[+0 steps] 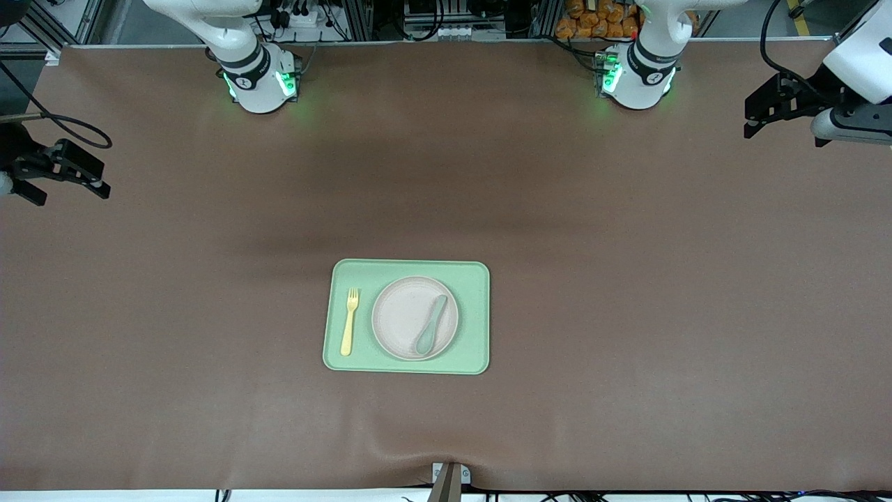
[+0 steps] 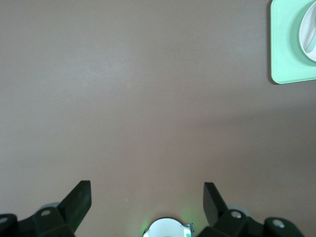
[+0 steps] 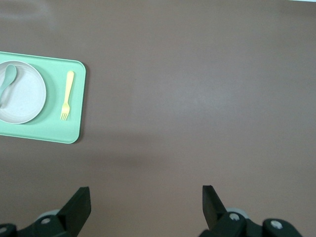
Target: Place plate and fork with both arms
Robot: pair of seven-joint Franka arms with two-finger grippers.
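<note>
Plate (image 1: 414,318) bearing a green spoon (image 1: 431,324) and fork (image 1: 350,321) lie on the tray (image 1: 406,365); left pincer (image 1: 763,111) and right pincer (image 1: 59,174), wide open and empty, hang over the surface's (image 1: 627,279) ends, so placing looks done.

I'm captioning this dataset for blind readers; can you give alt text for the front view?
A light green rectangular tray on a brown table holds a round off-white plate with a muted green spoon on it and a pale yellow fork beside it. The open left gripper and right gripper wait at the table's ends.
</note>
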